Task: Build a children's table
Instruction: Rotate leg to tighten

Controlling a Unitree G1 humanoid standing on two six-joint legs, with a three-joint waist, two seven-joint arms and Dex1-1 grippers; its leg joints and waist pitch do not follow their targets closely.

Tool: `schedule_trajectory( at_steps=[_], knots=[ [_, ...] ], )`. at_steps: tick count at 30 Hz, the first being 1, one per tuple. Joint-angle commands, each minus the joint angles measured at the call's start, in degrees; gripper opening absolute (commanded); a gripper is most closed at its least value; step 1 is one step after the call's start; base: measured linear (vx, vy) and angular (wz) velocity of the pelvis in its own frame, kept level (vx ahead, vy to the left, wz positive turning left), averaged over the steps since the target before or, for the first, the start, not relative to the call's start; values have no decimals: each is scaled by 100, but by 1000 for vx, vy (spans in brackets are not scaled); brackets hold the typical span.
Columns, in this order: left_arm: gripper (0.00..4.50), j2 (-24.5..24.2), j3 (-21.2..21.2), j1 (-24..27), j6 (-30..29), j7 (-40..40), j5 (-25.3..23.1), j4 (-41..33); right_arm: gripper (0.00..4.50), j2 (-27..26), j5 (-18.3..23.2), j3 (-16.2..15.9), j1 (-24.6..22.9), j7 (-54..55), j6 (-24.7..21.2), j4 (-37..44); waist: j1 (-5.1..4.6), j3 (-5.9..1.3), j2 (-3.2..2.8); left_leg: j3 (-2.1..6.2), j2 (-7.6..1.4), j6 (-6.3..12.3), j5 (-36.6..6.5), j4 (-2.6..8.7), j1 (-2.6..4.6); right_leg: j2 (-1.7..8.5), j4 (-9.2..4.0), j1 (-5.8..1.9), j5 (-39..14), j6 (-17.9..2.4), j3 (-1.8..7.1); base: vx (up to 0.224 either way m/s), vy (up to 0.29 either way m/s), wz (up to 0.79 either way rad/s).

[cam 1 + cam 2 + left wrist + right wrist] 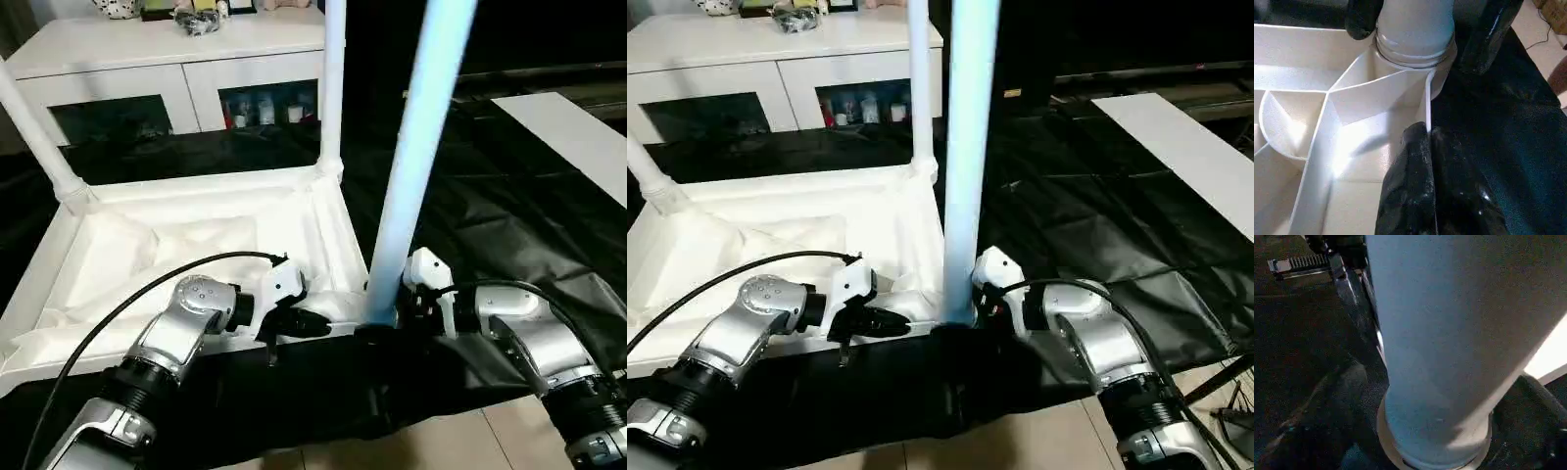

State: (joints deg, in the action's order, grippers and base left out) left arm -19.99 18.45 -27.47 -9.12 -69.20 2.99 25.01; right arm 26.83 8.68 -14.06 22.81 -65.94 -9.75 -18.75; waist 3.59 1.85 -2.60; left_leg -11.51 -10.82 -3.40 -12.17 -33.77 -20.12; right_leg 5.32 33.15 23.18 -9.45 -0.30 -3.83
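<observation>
Left wrist view shows you the left gripper (1425, 147) pinched on the tabletop (196, 245) rim, while the right gripper (1420, 24) stands wide around the leg (411, 176).

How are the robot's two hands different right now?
The left hand is pinched shut on the tabletop's thin rim, while the right hand stands open on either side of the near leg's base. The left hand holds a flat edge; the right hand surrounds a round tube. Both work at the same near corner.
</observation>
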Motion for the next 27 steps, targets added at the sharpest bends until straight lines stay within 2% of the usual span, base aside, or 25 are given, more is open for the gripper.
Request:
schedule_trajectory(
  at_steps=[1,10,12,14,15,16,17,18,19,21,22,23,24,26,27],
  knots=[
    [0,-42,169,119,-115,-167,20,-32,370,72,-88,-25,66,-99,71,-28,6,-293,89,97,-258,468,-904,404,1,305,-282,-282,-1062,-1451,229,0,0,0],
    [0,-74,158,144,-191,-157,6,-94,291,87,-55,14,46,-44,73,-122,5,-302,84,97,-253,498,-843,390,3,299,-278,-287,-1016,-1460,226,0,0,0],
    [0,-67,154,145,-202,-139,6,-77,286,-2,-4,87,35,46,30,-156,7,-302,85,98,-252,499,-843,389,2,300,-276,-290,-998,-1469,224,0,0,0],
    [0,17,108,138,-236,41,-23,24,276,-356,173,351,50,501,-55,-296,-2,-297,74,95,-250,487,-890,395,-1,305,-284,-280,-1057,-1489,226,0,0,0],
    [0,79,89,110,-233,190,-70,102,276,-551,268,491,74,775,-137,-369,-28,-289,85,101,-243,432,-970,403,-9,303,-299,-286,-1189,-1452,220,0,0,0],
    [0,79,89,110,-233,190,-70,102,270,-551,268,491,74,775,-137,-369,-47,-284,89,106,-239,405,-1007,410,-16,308,-308,-289,-1270,-1431,221,0,0,0],
    [0,158,67,65,-199,388,-138,208,267,-754,329,619,104,1105,-227,-456,-71,-273,82,118,-236,344,-1135,430,-10,310,-340,-285,-1536,-1352,217,0,0,0],
    [0,272,28,-8,-193,664,-213,357,265,-984,336,726,129,1511,-277,-565,-87,-271,78,121,-235,306,-1177,432,0,310,-356,-269,-1638,-1310,220,0,0,0],
    [0,369,-2,-79,-202,907,-281,486,265,-1153,324,784,141,1809,-315,-638,-110,-256,101,128,-226,213,-1322,448,18,310,-397,-256,-1918,-1221,217,0,0,0],
    [0,618,-71,-297,-370,1595,-463,802,264,-1606,264,896,148,2572,-293,-735,-142,-257,85,139,-222,114,-1380,458,36,313,-415,-232,-2056,-1136,225,0,0,0],
    [0,777,-131,-428,-501,1942,-506,970,262,-1917,369,1043,199,2984,-380,-797,-169,-250,72,135,-213,46,-1444,465,43,303,-428,-220,-2138,-1089,229,0,0,0],
    [0,881,-174,-511,-588,2158,-526,1075,262,-2132,437,1162,240,3246,-445,-847,-178,-263,84,155,-208,11,-1476,472,39,314,-429,-241,-2182,-1050,219,0,0,0],
    [0,1049,-261,-638,-623,2534,-553,1247,261,-2428,483,1356,358,3752,-451,-1014,-176,-267,61,168,-210,21,-1416,482,14,315,-415,-257,-2081,-1037,215,0,0,0],
    [0,1272,-360,-800,-660,2990,-580,1460,259,-2765,353,1490,520,4495,-355,-1266,-209,-272,61,149,-198,-7,-1442,472,37,310,-429,-219,-2037,-1056,225,0,0,0],
    [0,1349,-399,-853,-650,3147,-589,1534,259,-2867,287,1524,567,4750,-313,-1348,-200,-287,66,154,-192,-23,-1335,469,36,306,-420,-234,-1893,-1067,219,0,0,0]
  ],
)
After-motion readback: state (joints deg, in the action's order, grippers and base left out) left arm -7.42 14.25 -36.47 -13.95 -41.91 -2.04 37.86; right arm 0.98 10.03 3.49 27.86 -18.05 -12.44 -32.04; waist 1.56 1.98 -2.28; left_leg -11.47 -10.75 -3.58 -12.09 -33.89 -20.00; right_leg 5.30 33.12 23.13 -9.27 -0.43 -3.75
